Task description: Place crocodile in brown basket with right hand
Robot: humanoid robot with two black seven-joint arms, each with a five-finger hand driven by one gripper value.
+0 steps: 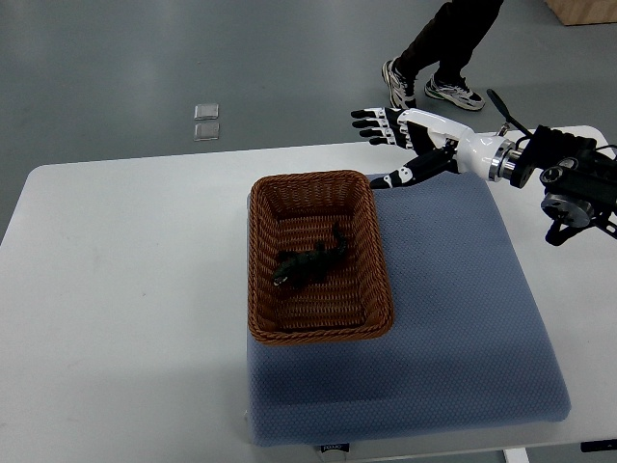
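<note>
A dark green toy crocodile (310, 263) lies inside the brown wicker basket (263, 260), near its middle. The basket stands on the left part of a blue-grey cushion (453, 309). My right hand (390, 145) hovers above the cushion's far edge, up and to the right of the basket, well apart from the crocodile. Its fingers are spread and hold nothing. The right arm (549, 174) comes in from the right edge. The left arm is out of view.
The cushion rests on a white table (116, 289). A person's legs and sneakers (434, 87) stand on the floor beyond the table's far edge, close behind my right hand. Two small clear squares (205, 121) lie on the floor.
</note>
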